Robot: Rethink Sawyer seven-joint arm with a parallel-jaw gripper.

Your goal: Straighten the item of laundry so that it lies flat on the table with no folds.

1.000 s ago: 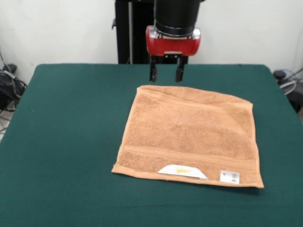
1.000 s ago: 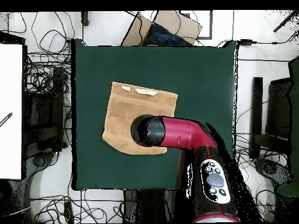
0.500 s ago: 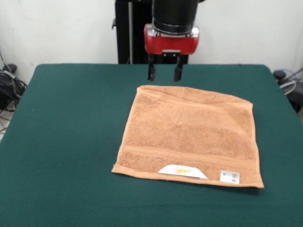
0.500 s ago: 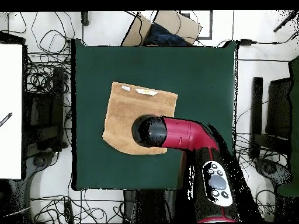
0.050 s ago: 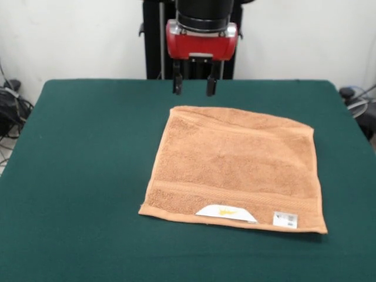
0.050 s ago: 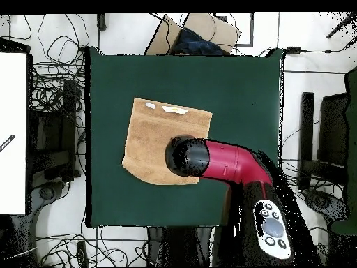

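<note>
The tan terry-cloth towel (image 5: pixel 235 167) lies spread near the centre of the green surface (image 5: pixel 82 176), one layer thick with no fold visible, so the task appears essentially complete. Its two white tags (image 5: pixel 226 212) sit along the 6 o'clock edge in the front view. The gripper (image 5: pixel 192 86) hangs above the towel, jaws apart and empty, clear of the cloth. The arm (image 6: pixel 230 162) points vertically downward, reaching in from 5 o'clock in the overhead view.
</note>
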